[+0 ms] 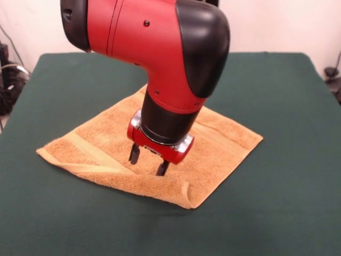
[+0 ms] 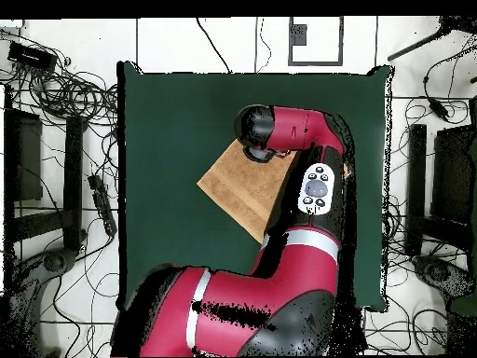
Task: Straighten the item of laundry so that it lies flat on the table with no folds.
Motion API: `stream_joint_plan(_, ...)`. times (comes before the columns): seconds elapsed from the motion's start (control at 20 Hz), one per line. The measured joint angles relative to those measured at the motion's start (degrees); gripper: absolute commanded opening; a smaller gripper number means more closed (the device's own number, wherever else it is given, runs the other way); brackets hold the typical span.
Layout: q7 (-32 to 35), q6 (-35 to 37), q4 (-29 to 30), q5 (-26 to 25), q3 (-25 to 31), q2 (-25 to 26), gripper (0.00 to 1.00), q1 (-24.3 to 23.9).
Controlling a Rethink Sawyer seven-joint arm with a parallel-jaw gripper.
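Note:
The golden-orange towel (image 1: 213,140) lies on the dark green table (image 1: 287,96) in a diamond shape. Its near edge is folded back on itself, making a doubled strip from the left corner to the near corner. My gripper (image 1: 147,161) hangs just above the towel near that folded strip, its two dark fingers (image 1: 134,153) apart and holding nothing. In the overhead view the towel (image 2: 238,186) shows left of the arm, and the arm (image 2: 289,130) hides the gripper and part of the towel.
Cables and black stands (image 2: 56,140) lie on the floor around the table's edges. The green cloth stretches wide on every side of the towel.

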Motion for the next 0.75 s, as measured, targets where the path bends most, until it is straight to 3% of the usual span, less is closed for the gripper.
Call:
stream_joint_plan(0.5,0.0,-4.52,0.06,-0.06,-0.21,0.39,1.0,0.32)
stream_joint_plan(0.75,0.0,-6.58,-0.52,-2.5,-2.05,1.04,1.0,1.61)
